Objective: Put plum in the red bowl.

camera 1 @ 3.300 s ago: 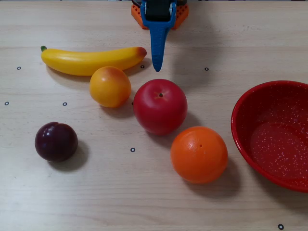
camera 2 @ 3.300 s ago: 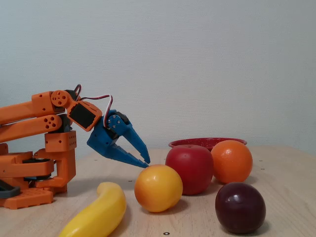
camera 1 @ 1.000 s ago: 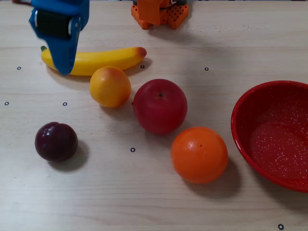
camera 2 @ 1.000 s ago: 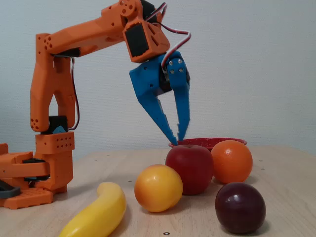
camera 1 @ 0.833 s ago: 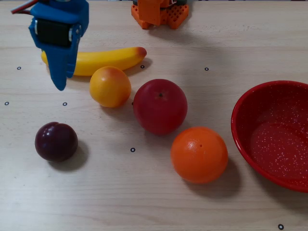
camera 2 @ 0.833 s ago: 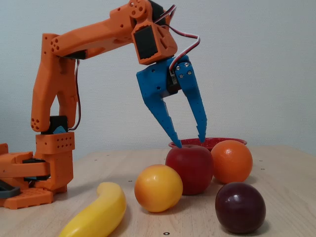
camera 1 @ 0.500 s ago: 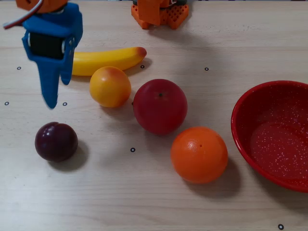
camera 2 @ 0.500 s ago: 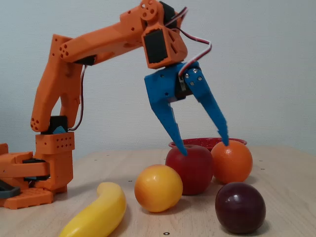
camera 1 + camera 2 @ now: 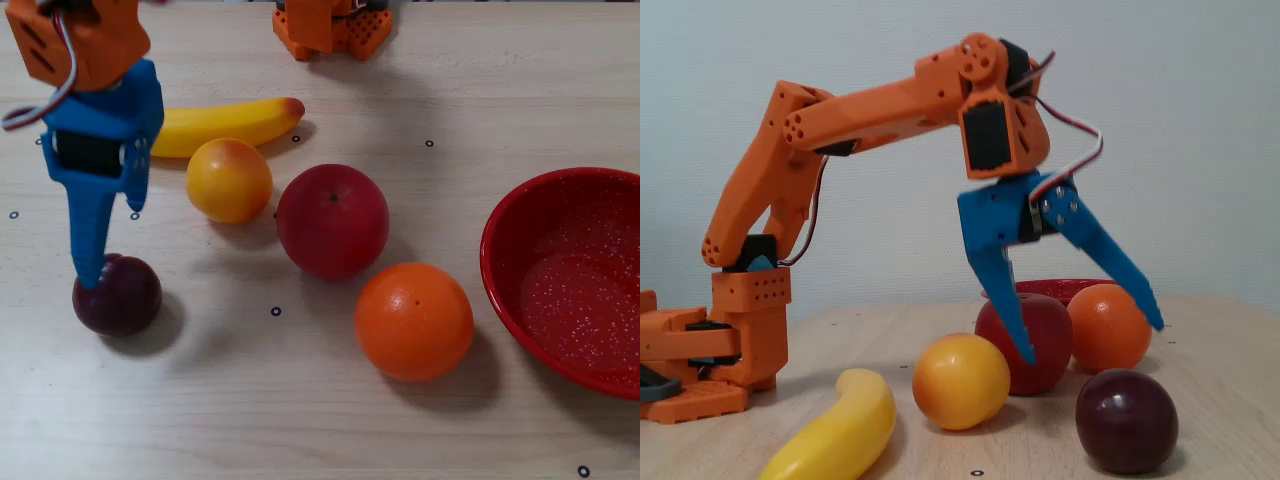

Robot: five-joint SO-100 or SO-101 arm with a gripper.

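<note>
In the overhead view, the blue claw [image 9: 90, 272] is seen pointing down the picture, its tip overlapping the upper left edge of the plum [image 9: 118, 296]. Its opening cannot be judged from above, though both fingertips show. The banana [image 9: 220, 125] lies behind the claw, partly covered by it. A yellow fruit [image 9: 229, 180] sits to the claw's right, with the apple [image 9: 332, 221] further right and the orange [image 9: 414, 321] beyond that. The bowl [image 9: 567, 280] is placed far to the right of the claw, well apart from the plum, and is cut off by the picture's edge. The arm's orange base [image 9: 330, 27] is seen at the top edge of the tabletop [image 9: 300, 420].

In the fixed view, the claw [image 9: 1092, 343] is shown spread wide open, with nothing held between its fingers [image 9: 1008, 305]. It hangs above the plum [image 9: 1127, 420], which rests on the tabletop [image 9: 1220, 400] just below the gap; whether a fingertip touches it cannot be told. The apple [image 9: 1044, 340] and orange [image 9: 1108, 328] stand behind the claw, and the bowl's [image 9: 1055, 287] rim is glimpsed behind them. The yellow fruit [image 9: 961, 381] lies to the claw's left, and the banana [image 9: 840, 432] further left.
</note>
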